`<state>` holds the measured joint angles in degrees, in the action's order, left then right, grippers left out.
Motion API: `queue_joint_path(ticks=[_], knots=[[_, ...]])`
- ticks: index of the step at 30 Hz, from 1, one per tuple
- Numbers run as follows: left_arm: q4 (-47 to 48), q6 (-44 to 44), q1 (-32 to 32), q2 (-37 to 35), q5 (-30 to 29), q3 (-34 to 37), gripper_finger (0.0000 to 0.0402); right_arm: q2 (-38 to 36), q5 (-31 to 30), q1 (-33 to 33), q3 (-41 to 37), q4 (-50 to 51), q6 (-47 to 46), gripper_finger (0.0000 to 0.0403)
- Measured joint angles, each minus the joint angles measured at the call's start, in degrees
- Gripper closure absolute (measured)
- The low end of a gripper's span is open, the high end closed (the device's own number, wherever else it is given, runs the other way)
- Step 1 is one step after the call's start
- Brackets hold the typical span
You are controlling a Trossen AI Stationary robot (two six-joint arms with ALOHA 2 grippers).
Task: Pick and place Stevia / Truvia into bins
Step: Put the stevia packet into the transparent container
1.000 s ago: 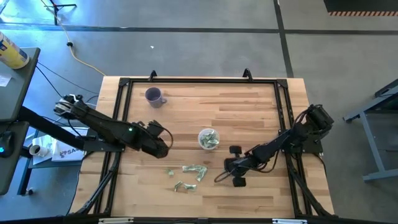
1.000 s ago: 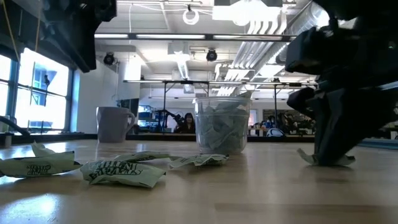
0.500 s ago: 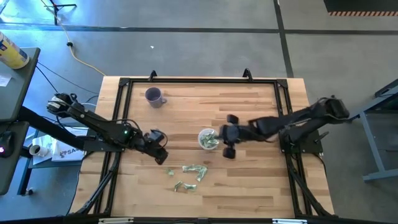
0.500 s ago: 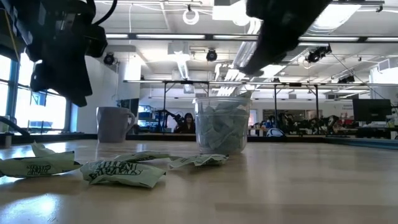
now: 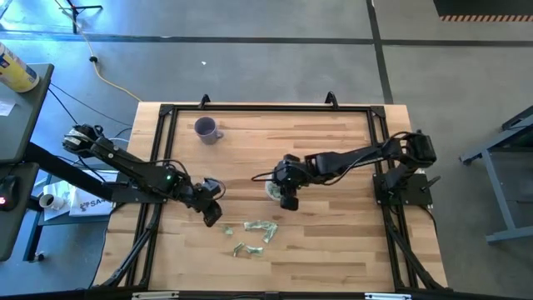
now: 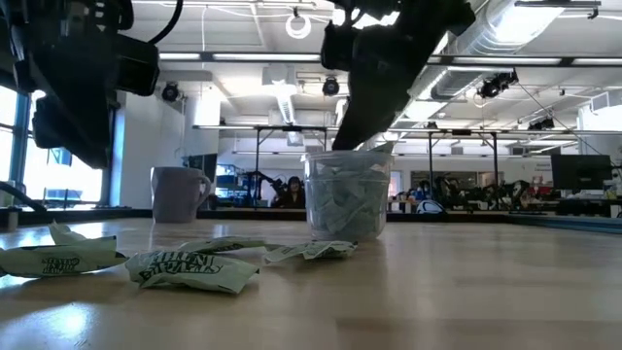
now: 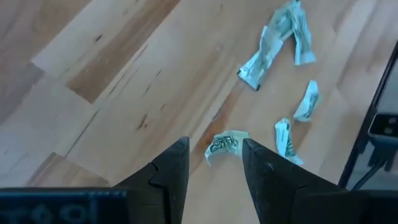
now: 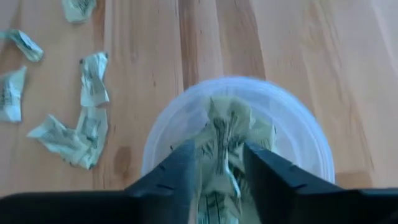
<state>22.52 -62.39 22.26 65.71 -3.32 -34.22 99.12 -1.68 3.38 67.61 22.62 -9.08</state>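
Note:
The bin, a clear plastic cup (image 5: 272, 185), stands mid-table holding several pale green Stevia sachets. My right gripper (image 8: 221, 165) hangs just above its rim (image 8: 311, 130), fingers apart, with a crumpled sachet (image 8: 221, 134) between them over the cup's mouth. Several more sachets (image 5: 260, 228) lie flat on the wood near the front edge. My left gripper (image 7: 214, 158) hovers open, slanting down, just short of one loose sachet (image 7: 225, 143). My right gripper comes down slanting from the table's right, over the cup. The crumpled sachet (image 8: 214, 121) stands in the gap between its fingers (image 8: 186, 168), above the cup's contents. Whether the fingers still touch it, I cannot tell.
A purple mug (image 5: 205, 128) stands at the far left of the table. A black frame (image 5: 266, 108) runs along the table's edges. Bare wood lies to the right of and behind the cup. The low view shows the cup (image 6: 347, 199) well filled.
My right gripper has risen from the table at the near right, taking a sachet with it, and swung toward the table's left until it stands over the cup. My left gripper has sunk and tipped downward, a little toward the near edge and the loose sachets.

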Motion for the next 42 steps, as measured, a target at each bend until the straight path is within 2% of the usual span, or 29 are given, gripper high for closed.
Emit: queue_joint_path(ticks=[3,7,11,14,18,22,26,30,36,42], knots=[[-0.3,3.8,1.3,0.0,-0.8,0.0,0.022,-1.4,-0.3,0.5,0.4,2.6,0.5,0.0229],[-2.9,13.9,5.5,0.4,-3.9,-0.1,0.022,-5.2,-5.8,3.3,0.7,8.0,4.4,0.0173],[-4.6,22.3,8.9,2.7,-5.9,-0.1,0.022,-7.4,-11.9,7.1,0.6,15.3,6.6,0.0132],[-6.0,25.5,9.8,6.1,-5.9,-0.1,0.022,-8.0,-13.7,10.0,0.6,18.9,6.4,0.0109],[-7.4,30.0,9.7,11.7,-5.8,-1.6,0.0208,-7.7,-16.0,13.5,0.6,22.0,3.1,0.0092],[-7.5,34.8,9.6,16.5,-5.4,-4.4,0.0176,-7.8,-18.2,16.1,0.6,23.6,-1.1,0.0085],[-7.4,37.1,9.6,18.9,-5.1,-5.2,0.0145,-7.8,-20.3,18.3,0.6,25.5,-5.1,0.0084],[-7.1,39.0,9.6,20.3,-5.1,-5.2,0.0137,-7.8,-21.8,19.8,0.6,26.7,-7.4,0.0084],[-8.5,41.2,7.6,23.2,-4.0,-5.2,0.0171,-7.8,-21.1,20.0,0.6,27.7,-10.5,0.0084],[-9.9,41.6,5.2,24.1,-3.6,-5.3,0.0254,-7.8,-19.3,21.3,-0.3,29.6,-15.3,0.0084]])
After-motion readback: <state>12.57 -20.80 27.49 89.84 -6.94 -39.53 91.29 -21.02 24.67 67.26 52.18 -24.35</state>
